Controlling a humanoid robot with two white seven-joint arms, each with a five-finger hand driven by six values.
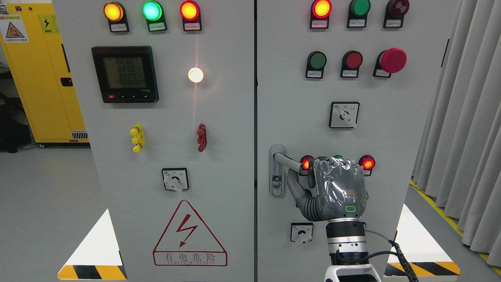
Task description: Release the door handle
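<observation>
the right hand (339, 187) has its thumb behind the outer end of the grey door handle (287, 160), which juts leftward from there to a metal plate.

We see the door handle (282, 160) on the right cabinet door (391, 117), just beside the seam between the two doors. It is a grey metal lever on a tall narrow plate with a keyhole near its foot. The lever sticks out to the right, sloping slightly down, and its far end is in plain view just left of our right hand (336, 184).
</observation>
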